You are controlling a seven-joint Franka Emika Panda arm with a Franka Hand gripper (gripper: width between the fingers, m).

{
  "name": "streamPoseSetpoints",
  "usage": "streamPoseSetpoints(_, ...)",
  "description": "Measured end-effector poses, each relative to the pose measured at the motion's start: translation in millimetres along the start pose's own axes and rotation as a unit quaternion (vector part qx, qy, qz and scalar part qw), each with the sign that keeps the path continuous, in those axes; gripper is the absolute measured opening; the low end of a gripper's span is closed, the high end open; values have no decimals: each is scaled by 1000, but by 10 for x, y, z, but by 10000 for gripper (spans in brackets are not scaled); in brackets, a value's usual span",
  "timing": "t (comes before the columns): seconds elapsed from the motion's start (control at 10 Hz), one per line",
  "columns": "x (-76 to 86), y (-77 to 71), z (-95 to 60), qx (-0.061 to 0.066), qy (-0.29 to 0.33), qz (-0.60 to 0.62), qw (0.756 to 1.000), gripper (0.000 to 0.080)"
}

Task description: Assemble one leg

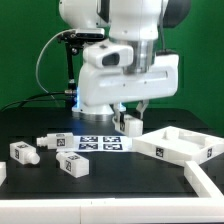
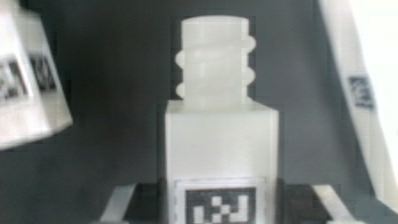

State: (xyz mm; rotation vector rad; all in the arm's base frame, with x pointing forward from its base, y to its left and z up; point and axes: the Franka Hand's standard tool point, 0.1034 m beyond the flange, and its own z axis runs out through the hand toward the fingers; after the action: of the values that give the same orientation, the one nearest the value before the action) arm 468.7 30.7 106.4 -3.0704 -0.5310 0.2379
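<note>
In the wrist view my gripper [image 2: 222, 197] is shut on a white leg [image 2: 222, 125]. Its threaded peg points away from the camera and a marker tag faces it between the fingers [image 2: 135, 196]. In the exterior view the gripper [image 1: 129, 116] holds this leg [image 1: 132, 126] well over the black table, near the marker board [image 1: 100, 143] and beside the large white square panel [image 1: 178, 146]. Three more legs lie at the exterior view's left [image 1: 50, 141], [image 1: 22, 152], [image 1: 70, 163].
A white L-shaped rail [image 1: 207, 185] lies at the front on the exterior view's right. Another white piece shows at the left edge [image 1: 2, 171]. In the wrist view a tagged white block [image 2: 25, 80] and a white edge [image 2: 365, 85] flank the held leg.
</note>
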Motion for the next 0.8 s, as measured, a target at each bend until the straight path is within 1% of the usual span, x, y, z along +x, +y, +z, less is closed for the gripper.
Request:
streamPoseSetpoints(0.1, 27, 14, 43, 1, -3, -3, 1000, 279)
streamPoseSetpoints(0.2, 44, 17, 52, 2, -3, -3, 1000, 279)
streamPoseSetpoints(0.4, 25, 11, 67, 2, -3, -1, 1000, 280)
streamPoseSetpoints(0.5, -97, -24, 140, -2, 9, 41, 999, 280)
streamPoseSetpoints(0.6, -416, -82, 228, -2, 3, 58, 998, 281)
streamPoseSetpoints(0.7, -662, -101, 328, -3, 10, 75, 997, 281)
streamPoseSetpoints(0.8, -804, -87, 463, 5, 14, 84, 996, 281)
